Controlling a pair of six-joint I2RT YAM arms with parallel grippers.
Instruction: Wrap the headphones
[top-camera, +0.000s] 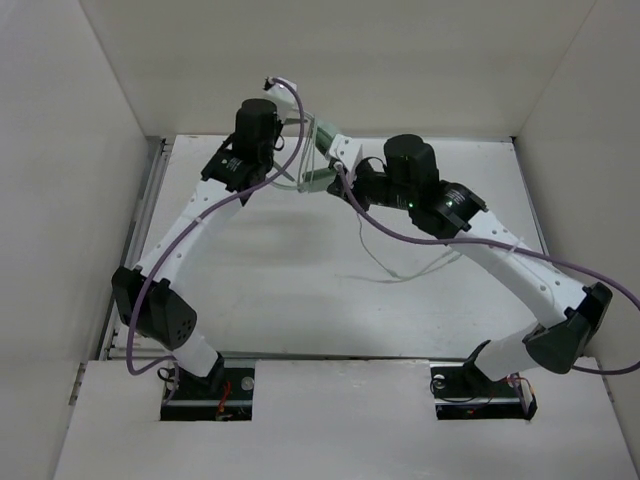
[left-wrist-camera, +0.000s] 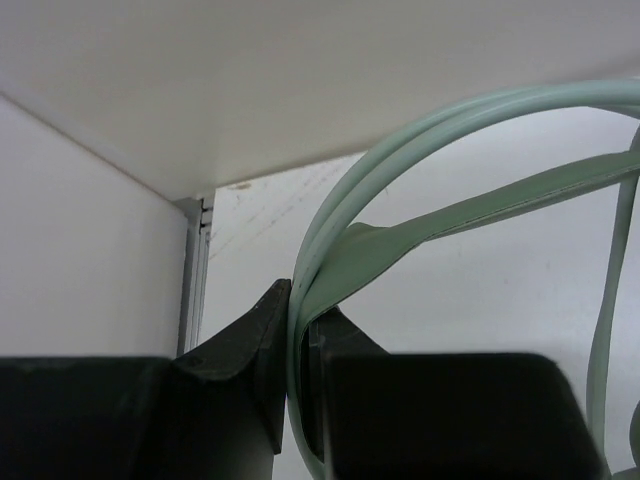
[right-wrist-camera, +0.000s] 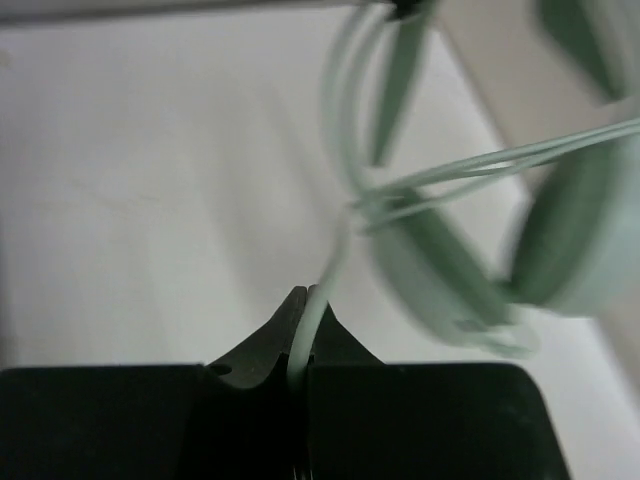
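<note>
Here we are with the headphones held up between the two arms, at about 12 o'clock in the overhead view, close to the far wall. The left claw is pinched tight on the headband. The mint-green band runs straight down through the narrow slit between its jaws, then arcs away toward 1 o'clock in the wrist view. Over on the other side, the right claw is clamped just as tightly on the thin cable. The cable rises from between the fingertips toward 1 o'clock and meets a few strands crossing by the ear cups (blurred here, so the turns can't be counted). From above, a slack loop of that cable lies on the tabletop, toward 5 o'clock of the headphones
</note>
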